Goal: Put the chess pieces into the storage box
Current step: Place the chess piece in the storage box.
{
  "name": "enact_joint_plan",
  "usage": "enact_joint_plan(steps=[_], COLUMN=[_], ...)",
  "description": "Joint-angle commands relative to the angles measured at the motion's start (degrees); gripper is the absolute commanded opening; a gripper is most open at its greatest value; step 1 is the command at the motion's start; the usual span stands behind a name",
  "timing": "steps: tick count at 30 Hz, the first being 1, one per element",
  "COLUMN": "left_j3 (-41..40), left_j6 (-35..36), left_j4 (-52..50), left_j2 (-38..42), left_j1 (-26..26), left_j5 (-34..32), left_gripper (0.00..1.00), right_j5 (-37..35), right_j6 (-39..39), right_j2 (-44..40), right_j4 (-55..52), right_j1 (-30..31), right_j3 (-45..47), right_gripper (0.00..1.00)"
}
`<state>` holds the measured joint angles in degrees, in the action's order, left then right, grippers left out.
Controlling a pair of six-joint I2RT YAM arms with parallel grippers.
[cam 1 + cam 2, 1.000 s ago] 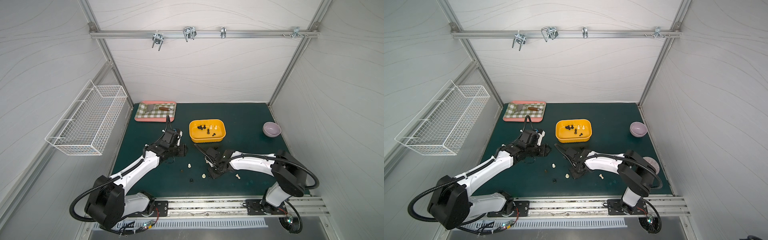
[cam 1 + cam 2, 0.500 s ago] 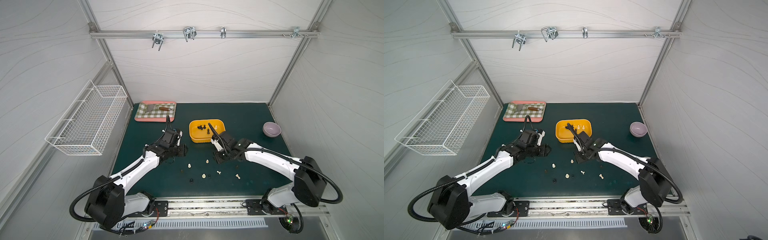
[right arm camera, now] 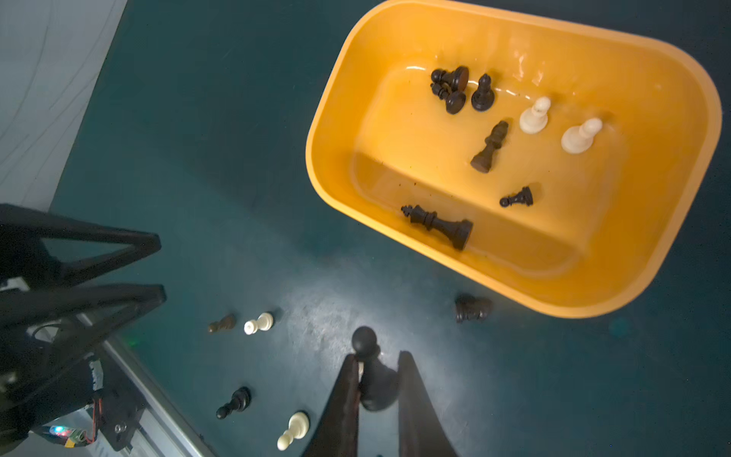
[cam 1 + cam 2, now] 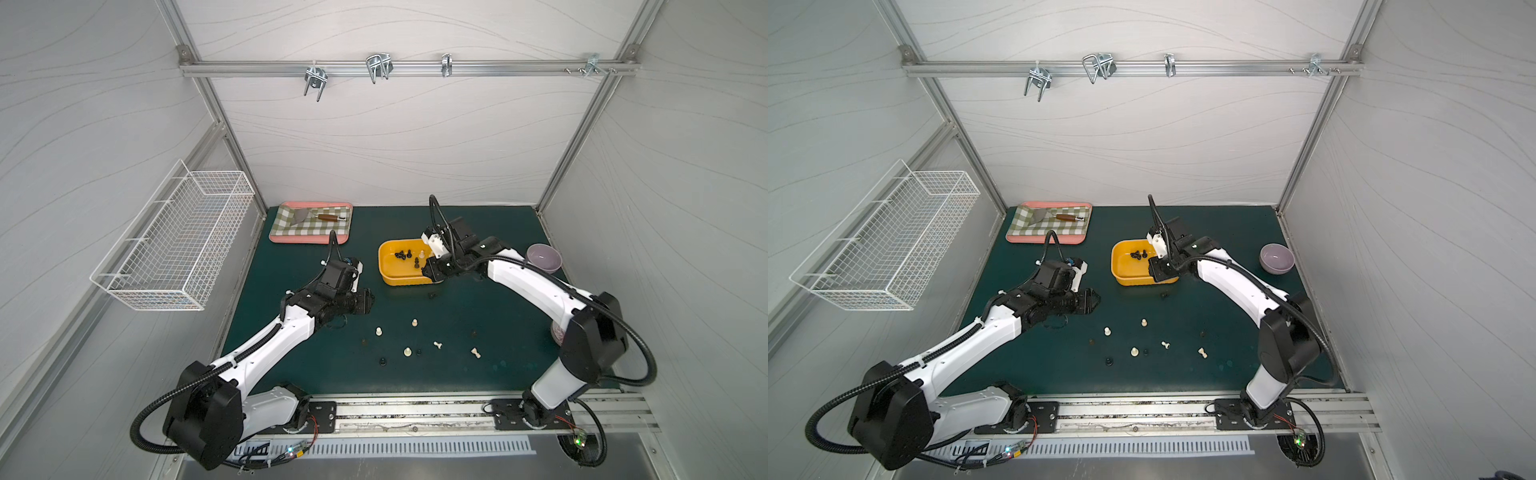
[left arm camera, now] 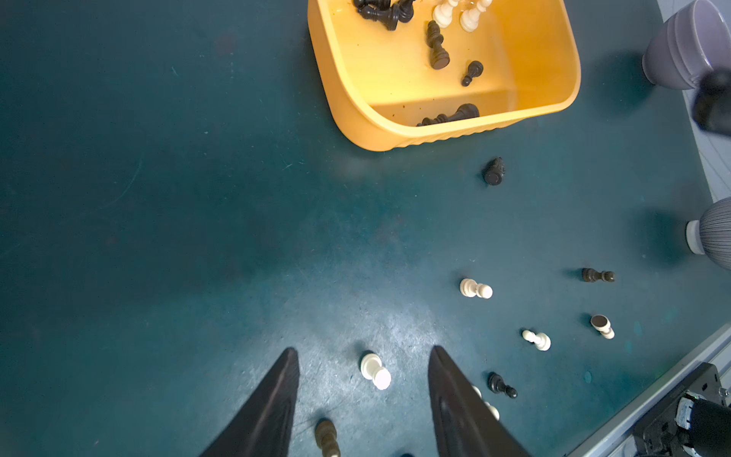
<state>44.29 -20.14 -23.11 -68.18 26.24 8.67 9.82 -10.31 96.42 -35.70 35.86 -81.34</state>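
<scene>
The yellow storage box [image 4: 399,283] [image 3: 328,190] holds several black chess pieces [image 3: 489,147] and two cream ones [image 3: 534,115]. My right gripper [image 3: 375,356] [image 4: 430,270] is shut on a black pawn [image 3: 374,380], raised by the box's front right corner. Loose cream [image 4: 414,322], black [image 4: 382,361] and brown [image 4: 364,342] pieces lie scattered on the green mat in front. My left gripper [image 5: 363,352] [image 4: 365,301] hangs open over the mat left of them. A cream pawn [image 5: 374,372] shows between its fingers, untouched. One black piece [image 3: 472,308] lies just outside the box.
A pink-rimmed checkered tray [image 4: 311,239] with a trowel sits at the back left. A white wire basket [image 4: 178,241] hangs on the left wall. A lilac bowl [image 4: 543,257] stands at the right, a grey ribbed cup [image 5: 712,241] nearer the front. A metal rail [image 4: 415,415] borders the front.
My right arm has swung from the front middle of the mat back to the box's front right corner, carrying the black pawn. The left arm has stayed put.
</scene>
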Motion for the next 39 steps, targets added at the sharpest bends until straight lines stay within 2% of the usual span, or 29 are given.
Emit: enact_joint_plan(steps=[1, 14, 25, 35, 39], left_j3=[1.2, 0.9, 1.7, 0.6, 1.0], left_j6=[0.2, 0.0, 1.1, 0.5, 0.5], left_j4=[-0.8, -1.6, -4.1, -1.2, -1.3], left_j2=[1.0, 0.2, 1.0, 1.5, 0.9], left_j1=[-0.1, -0.1, -0.2, -0.2, -0.1], left_j5=[-0.3, 2.2, 2.5, 3.5, 4.4], left_gripper=[0.54, 0.54, 0.54, 0.54, 0.54], right_j5=[2.9, 6.1, 7.1, 6.7, 6.8], right_j6=[3.0, 3.2, 1.8, 1.9, 1.7], right_j2=[4.3, 19.4, 25.7, 28.4, 28.0], right_j4=[-1.5, -2.1, -3.4, -4.2, -4.6], right_j1=[-1.2, -2.1, -2.1, -2.1, -2.0], right_j3=[-4.5, -17.8, -22.5, -26.1, -26.7], right_gripper=[0.16, 0.17, 0.18, 0.2, 0.25])
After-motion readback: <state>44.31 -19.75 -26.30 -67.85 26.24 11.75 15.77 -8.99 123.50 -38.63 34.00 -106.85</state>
